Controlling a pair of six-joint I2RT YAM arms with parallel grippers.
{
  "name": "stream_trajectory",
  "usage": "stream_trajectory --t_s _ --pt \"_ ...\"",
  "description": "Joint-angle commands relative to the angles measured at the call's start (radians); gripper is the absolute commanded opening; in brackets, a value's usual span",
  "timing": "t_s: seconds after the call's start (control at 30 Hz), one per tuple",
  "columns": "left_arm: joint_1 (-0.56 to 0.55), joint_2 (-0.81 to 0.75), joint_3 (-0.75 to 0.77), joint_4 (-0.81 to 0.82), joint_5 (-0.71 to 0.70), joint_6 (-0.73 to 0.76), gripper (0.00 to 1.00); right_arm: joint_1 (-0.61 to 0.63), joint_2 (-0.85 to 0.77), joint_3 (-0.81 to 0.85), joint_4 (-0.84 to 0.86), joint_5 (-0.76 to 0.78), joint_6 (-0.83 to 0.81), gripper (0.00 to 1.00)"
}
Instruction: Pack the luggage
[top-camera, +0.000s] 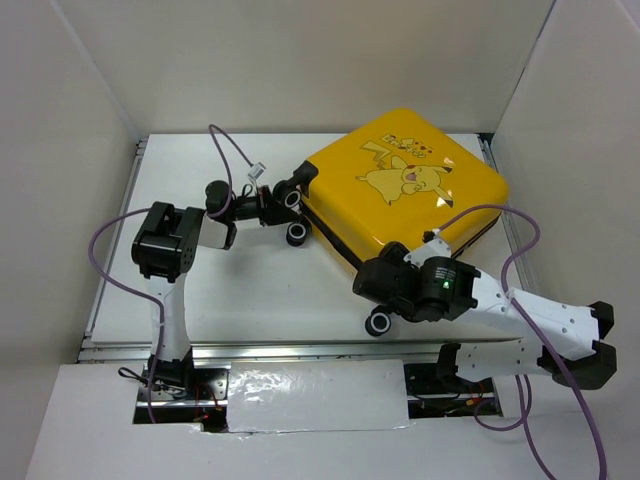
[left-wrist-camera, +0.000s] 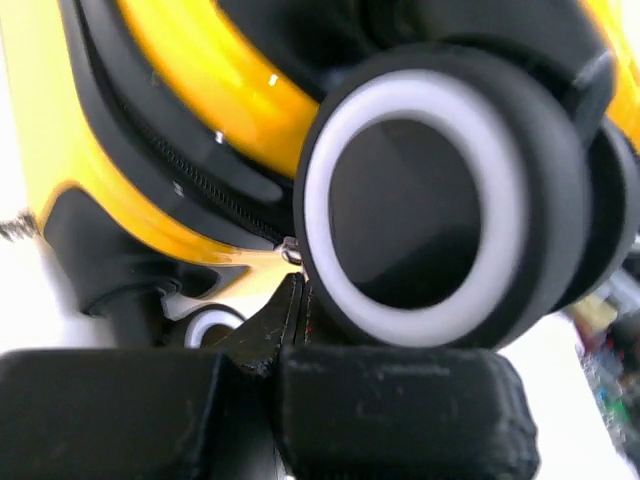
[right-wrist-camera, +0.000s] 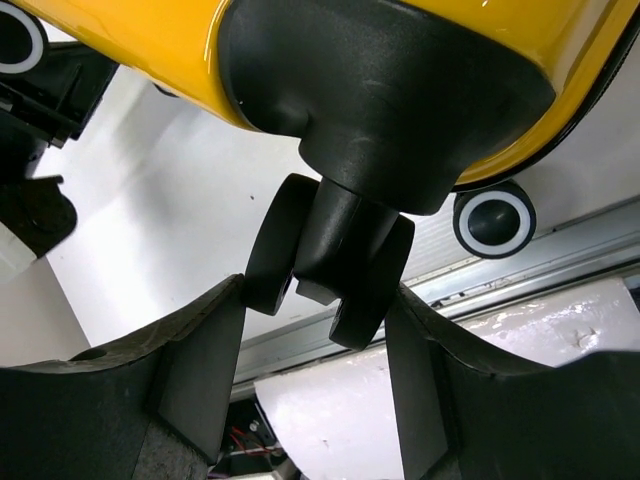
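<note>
The luggage (top-camera: 400, 190) is a yellow hard-shell case that lies closed on the table, cartoon lid up. My left gripper (top-camera: 280, 205) is at its left corner, beside two black wheels (top-camera: 298, 233). In the left wrist view that gripper (left-wrist-camera: 297, 300) is shut, its tips just under a big wheel (left-wrist-camera: 440, 190) and close to the zipper's metal pull (left-wrist-camera: 290, 250); whether it pinches the pull is unclear. My right gripper (top-camera: 385, 275) is at the near corner. In the right wrist view its jaws (right-wrist-camera: 320, 310) press both sides of a twin caster wheel (right-wrist-camera: 330, 270).
Another caster (top-camera: 379, 322) hangs free near the table's front rail (top-camera: 300, 350), and also shows as a free caster (right-wrist-camera: 490, 222) in the right wrist view. White walls close in on three sides. Purple cables (top-camera: 110, 250) loop beside both arms.
</note>
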Motion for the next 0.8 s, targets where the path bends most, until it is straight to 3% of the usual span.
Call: stream_trajectory --t_s 0.0,0.13,0.33,0.57,0.67,0.7,0.77 --pt "-0.035 -0.019 -0.145 0.282 -0.016 -0.18 0.0 -0.019 -0.056 0.009 0.173 0.169 -0.02 0.0" --pt "-0.095 0.019 -0.189 0.445 -0.08 -0.251 0.0 -0.031 -0.058 -0.001 0.188 0.151 -0.034 0.0" --pt "-0.181 -0.016 -0.264 0.444 -0.174 -0.188 0.0 -0.033 -0.079 -0.022 0.206 0.14 -0.041 0.0" --pt "-0.197 -0.109 -0.402 0.422 -0.231 -0.096 0.0 -0.04 -0.09 -0.033 0.214 0.129 -0.048 0.0" --pt "-0.177 -0.212 -0.439 0.275 -0.221 -0.034 0.0 -0.04 -0.106 -0.04 0.225 0.131 -0.052 0.0" --pt "-0.177 -0.24 -0.438 0.111 -0.218 0.036 0.0 -0.044 -0.112 -0.043 0.225 0.131 -0.058 0.0" --pt "-0.183 -0.313 -0.424 -0.019 -0.199 0.113 0.0 -0.044 -0.118 -0.048 0.235 0.132 -0.063 0.0"
